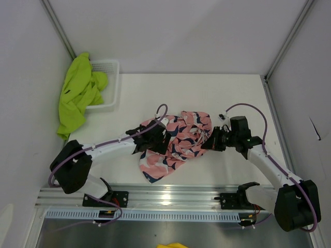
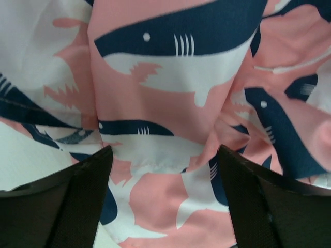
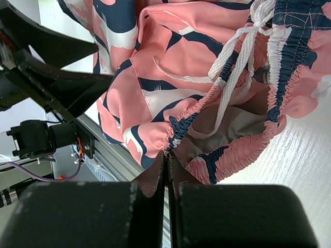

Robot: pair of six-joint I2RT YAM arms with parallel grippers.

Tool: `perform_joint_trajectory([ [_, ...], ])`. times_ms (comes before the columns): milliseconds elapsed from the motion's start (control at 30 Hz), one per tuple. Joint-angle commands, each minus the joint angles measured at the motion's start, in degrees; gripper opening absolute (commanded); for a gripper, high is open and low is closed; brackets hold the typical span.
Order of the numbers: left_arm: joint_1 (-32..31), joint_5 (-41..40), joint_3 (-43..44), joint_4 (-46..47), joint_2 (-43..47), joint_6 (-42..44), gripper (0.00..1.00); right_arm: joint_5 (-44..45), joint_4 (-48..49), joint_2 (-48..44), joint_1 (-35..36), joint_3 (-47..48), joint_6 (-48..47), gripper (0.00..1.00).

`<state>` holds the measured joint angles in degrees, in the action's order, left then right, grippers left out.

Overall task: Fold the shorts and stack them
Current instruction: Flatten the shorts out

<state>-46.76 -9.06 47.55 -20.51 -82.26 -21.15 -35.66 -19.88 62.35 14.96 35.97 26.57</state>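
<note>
The pink shark-print shorts (image 1: 176, 140) lie crumpled at the table's middle. My left gripper (image 1: 155, 138) is open at their left side, its fingers (image 2: 77, 196) spread over the pink fabric (image 2: 170, 129). My right gripper (image 1: 209, 142) is shut on the shorts' elastic waistband (image 3: 178, 132), with the white drawstring (image 3: 232, 67) hanging just beyond it. The lime green shorts (image 1: 77, 95) drape over the white mesh basket's left rim at the far left.
The white mesh basket (image 1: 108, 85) stands at the back left by the wall. An aluminium rail (image 1: 170, 199) runs along the near table edge. The enclosure's walls close in on left, right and back.
</note>
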Motion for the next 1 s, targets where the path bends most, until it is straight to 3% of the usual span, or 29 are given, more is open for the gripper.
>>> perform_joint_trajectory([
  [0, -0.43, -2.8, 3.86, 0.3, -3.16, 1.19, 0.78, -1.17, 0.72, -0.65, -0.28, 1.83, 0.77, 0.01],
  [67, -0.43, -2.89, 5.0, 1.0, -4.57, 1.37, 0.67, -0.99, 0.72, -0.91, -0.28, 1.65, 0.94, 0.01],
  [100, -0.43, -2.72, 5.27, 1.26, -6.14, 1.72, 0.52, -0.99, 0.81, -0.82, -0.37, 1.56, 1.03, 0.01],
  [167, -0.43, -2.8, 7.11, 1.01, -8.17, 2.33, 0.42, -1.08, 1.07, -0.82, -0.28, 1.3, 1.38, 0.01],
  [267, -0.43, -3.68, 10.97, -2.23, -12.57, 2.6, 0.0, -1.25, 1.42, -1.0, -0.28, 1.04, 2.0, 0.0],
  [467, 1.23, -9.31, 12.65, -6.29, -7.84, 2.33, 0.0, -0.55, 0.9, -2.75, -0.37, 0.25, 2.35, 0.0],
  [667, 13.0, -6.42, 24.77, -14.46, -5.27, 2.43, 0.0, -1.25, 2.3, -3.9, -0.72, -0.63, 3.58, 0.0],
  [867, 23.2, -8.07, 50.24, -21.57, -16.5, 3.92, 0.03, -2.04, 4.67, -5.22, -0.72, -2.04, 5.69, 0.0],
  [933, 26.19, -11.05, 65.05, -30.57, -26.25, 3.22, 0.3, -2.48, 5.72, -5.74, -0.9, -1.95, 7.0, 0.0],
  [967, 26.81, -12.98, 68.95, -34.99, -29.42, 2.26, 0.7, -2.66, 6.08, -6.09, -1.07, -1.95, 7.62, 0.0],
])
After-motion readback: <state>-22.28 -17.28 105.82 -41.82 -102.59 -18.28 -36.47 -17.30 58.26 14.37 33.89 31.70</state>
